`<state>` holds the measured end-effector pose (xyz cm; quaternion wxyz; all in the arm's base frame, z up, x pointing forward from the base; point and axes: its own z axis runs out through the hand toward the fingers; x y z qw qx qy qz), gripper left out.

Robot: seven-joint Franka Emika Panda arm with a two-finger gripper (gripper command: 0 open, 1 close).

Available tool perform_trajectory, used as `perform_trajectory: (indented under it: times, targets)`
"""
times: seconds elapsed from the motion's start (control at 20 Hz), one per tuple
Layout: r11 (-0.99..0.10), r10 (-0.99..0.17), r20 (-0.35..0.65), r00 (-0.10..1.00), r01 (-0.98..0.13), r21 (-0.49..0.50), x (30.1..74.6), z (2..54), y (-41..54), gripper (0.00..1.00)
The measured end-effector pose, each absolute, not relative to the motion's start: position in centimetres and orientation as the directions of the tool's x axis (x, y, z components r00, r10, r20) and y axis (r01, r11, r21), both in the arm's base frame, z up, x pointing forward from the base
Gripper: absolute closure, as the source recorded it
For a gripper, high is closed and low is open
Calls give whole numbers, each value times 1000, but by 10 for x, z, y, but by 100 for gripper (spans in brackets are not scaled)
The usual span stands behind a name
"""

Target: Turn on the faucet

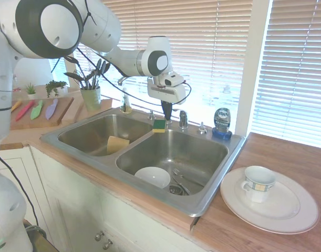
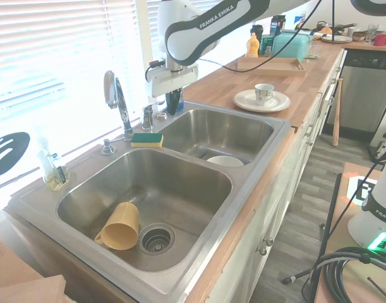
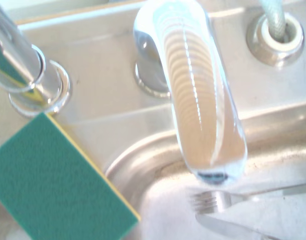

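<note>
Faucet [image 2: 120, 104], a thin silvery-grey metal gooseneck spout in a tall arch, stands on the rear ledge of the double-basin stainless-steel sink [image 1: 213, 191], behind the divider between the two basins. In the first exterior view, from left to right:

(a) a pale green pot of black cooking utensils on the wooden counter, beside the sink's far left corner.

(b) a small clear soap bottle [image 1: 126, 103] on the rear ledge.

(c) a yellow plastic cup [image 1: 117, 144] lying on its side in the left basin.

(d) a green-topped, yellow-edged rectangular sponge [image 1: 159, 125] lying flat on the ledge, just beside the faucet's base.

(e) the white arm's gripper [image 1: 166, 111], pointing down over the ledge between the sponge and the faucet's short chrome handle post [image 1: 183, 119]. The gripper is clenched; whether it touches the post cannot be told.

(f) a tiny chrome nub [image 1: 202, 127] on the ledge, right of the post.

(g) a small blue dish-soap bottle [image 1: 221, 123] standing at the sink's rear right corner.

(h) a white bowl [image 1: 152, 177] in the right basin, with cutlery lying near the drain.

(i) a white round plate [image 1: 286, 218] on the counter right of the sink, bearing a white mug [image 1: 258, 184] with a patterned band.

The wrist view shows the post's chrome lever [image 3: 193, 100] from above, the sponge [image 3: 52, 185] beside it, and a metal fork [image 3: 213, 201] in the basin below.
</note>
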<state>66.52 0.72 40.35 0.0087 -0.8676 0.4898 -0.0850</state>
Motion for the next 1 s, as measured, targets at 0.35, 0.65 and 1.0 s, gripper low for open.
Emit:
perform_trajectory:
  times: [0.35, 0.65, 1.0]
  targets:
    - [-506, -860, 209, 465, -827, -244, 679, 415, 5, 100]
    - [-496, -866, 255, 430, -800, -337, 684, 420, 0, 100]
    - [-500, -864, 281, 417, -776, -385, 684, 424, 0, 100]
